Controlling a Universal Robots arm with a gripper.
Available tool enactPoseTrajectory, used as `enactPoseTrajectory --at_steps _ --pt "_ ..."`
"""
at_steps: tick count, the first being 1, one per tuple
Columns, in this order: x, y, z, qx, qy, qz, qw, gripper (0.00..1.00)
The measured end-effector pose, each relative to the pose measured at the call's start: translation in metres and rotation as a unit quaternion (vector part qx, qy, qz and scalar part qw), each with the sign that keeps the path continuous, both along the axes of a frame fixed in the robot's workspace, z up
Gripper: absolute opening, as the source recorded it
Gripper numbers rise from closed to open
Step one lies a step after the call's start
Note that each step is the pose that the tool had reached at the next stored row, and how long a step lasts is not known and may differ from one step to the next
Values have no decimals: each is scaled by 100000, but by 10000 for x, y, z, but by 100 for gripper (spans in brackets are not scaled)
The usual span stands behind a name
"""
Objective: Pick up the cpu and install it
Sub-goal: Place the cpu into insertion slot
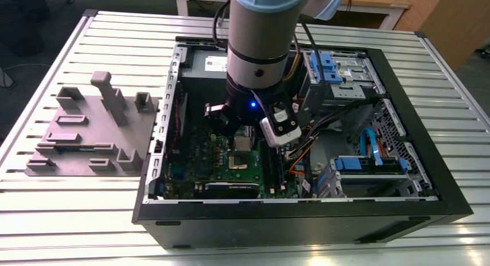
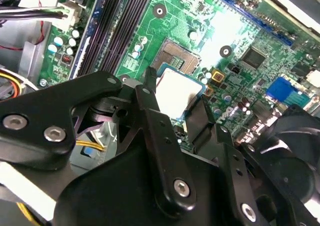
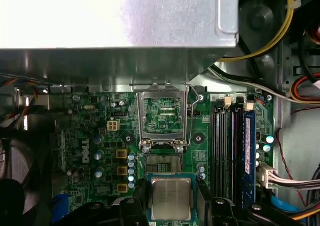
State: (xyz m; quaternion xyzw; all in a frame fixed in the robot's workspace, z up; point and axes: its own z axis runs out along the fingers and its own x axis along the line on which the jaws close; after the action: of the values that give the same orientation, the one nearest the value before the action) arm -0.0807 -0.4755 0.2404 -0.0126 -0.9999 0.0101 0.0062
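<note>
**Chip in the jaws, hanging just short of the open socket**

At the exterior view's left, a grey moulded fixture block (image 1: pixel 92 128) sits on the slatted table (image 1: pixel 61 220), well apart from the work. Next along is the open computer case (image 1: pixel 306 211), with the green motherboard (image 1: pixel 222 171) in its nearer-left half. The arm (image 1: pixel 264 42) reaches straight down into it.

The gripper (image 3: pixel 171 206) has the cpu (image 3: pixel 171 198) between its fingers (image 3: pixel 204 196). The jaws look pinched on two opposite edges of the chip, one dark finger tight against each side. The second wrist view shows the cpu (image 2: pixel 177 91) carried flat above the board, just beside the socket (image 2: pixel 176 59) and not yet over it. The socket (image 3: pixel 162 161) lies bare, and its metal load plate (image 3: pixel 164 113) is swung up out of the way.

So the pick-up looks done and the carry to the socket is the step in hand. To my eye, seating the chip would call for squaring it over the opening, with corners and edges matched, and no force on the contacts.

The chip is a thin flat square with a dull silver-grey lid, faint marks on top and a narrow green rim.

Further right run the dark memory slots (image 3: pixel 232 151), then the drive cages (image 1: pixel 337 68) with blue clips.
</note>
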Motion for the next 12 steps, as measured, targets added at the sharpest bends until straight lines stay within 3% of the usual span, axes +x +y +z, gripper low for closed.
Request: enactPoseTrajectory --at_steps 12 --pt "1 -25 -212 -9 106 112 100000 47"
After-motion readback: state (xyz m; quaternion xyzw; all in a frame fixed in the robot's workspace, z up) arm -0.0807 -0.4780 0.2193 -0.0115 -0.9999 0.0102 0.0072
